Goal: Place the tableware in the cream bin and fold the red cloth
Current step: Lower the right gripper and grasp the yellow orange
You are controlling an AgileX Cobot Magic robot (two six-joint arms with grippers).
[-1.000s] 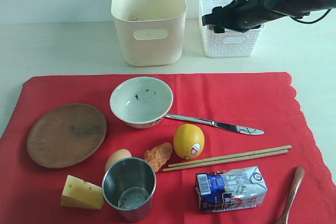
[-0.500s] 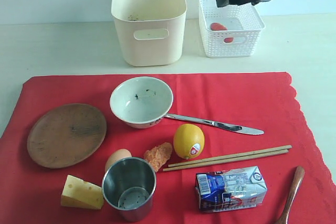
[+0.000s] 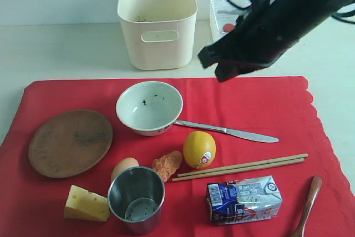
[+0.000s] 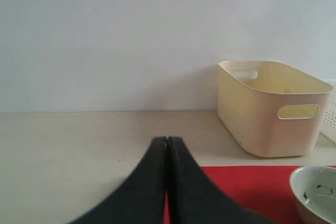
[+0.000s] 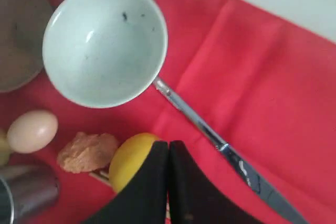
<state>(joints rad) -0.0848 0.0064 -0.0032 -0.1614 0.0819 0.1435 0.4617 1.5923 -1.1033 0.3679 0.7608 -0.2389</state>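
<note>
Seeing cream bin [image 3: 157, 20], white bowl [image 3: 149, 107] and steel cup [image 3: 136, 198] sitting empty; finding bare red cloth [image 3: 266, 104] toward the scalloped edge; hovering above with right gripper [image 3: 215, 66] pressed together.

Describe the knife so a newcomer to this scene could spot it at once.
On the red cloth, find the white bowl. The silver knife runs from the bowl's rim towards the scalloped edge; unlike the pale chopsticks nearby, it is shiny metal.
</note>
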